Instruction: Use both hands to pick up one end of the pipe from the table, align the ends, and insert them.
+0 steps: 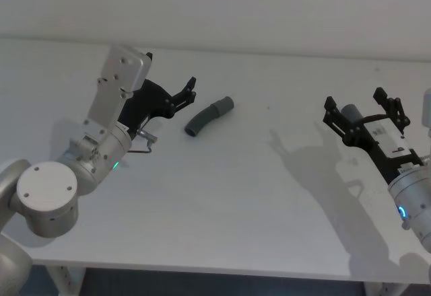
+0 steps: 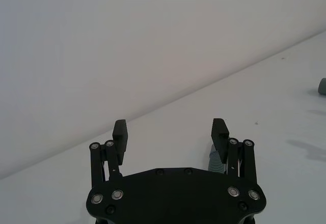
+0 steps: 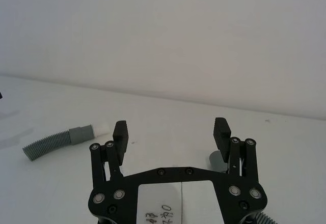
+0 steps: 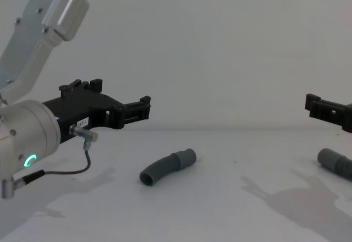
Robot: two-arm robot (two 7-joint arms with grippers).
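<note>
**Reference item.** The darker hose [image 1: 207, 116] lies flat on the counter [image 1: 256, 195], curved, and neither tool touches it. Its white tip [image 3: 102, 129] projects from a smooth grey collar at the end farther from the robot.

**Left tool** [image 1: 191, 89]. It is left of the darker hose, near it but apart, and raised above the counter. Its fingers are spread, with nothing between them. In the left wrist view a ribbed length of the darker hose shows behind one finger linkage, which hides the rest.

**Right tool** [image 1: 355, 101]. It is well to the right of the darker hose, with its fingers spread wide.

**Lighter hose** [image 4: 334, 161]. It lies on the counter well apart from the darker hose, on its right, beneath the right tool.
- The chest view shows a gap between the tool and this hose.
- From the head view the spread fingers flank its cuff [image 3: 216, 159].
- In the right wrist view one finger linkage covers part of the cuff.

**Surroundings.**
- A black cable [image 4: 71, 170] loops under the left wrist, left of the darker hose and above the counter.
- The right arm's shadow [image 1: 303, 155] falls on the counter between the darker hose and the lighter hose.
- A plain white wall [image 4: 220, 44] rises behind the darker hose at the counter's far edge.
</note>
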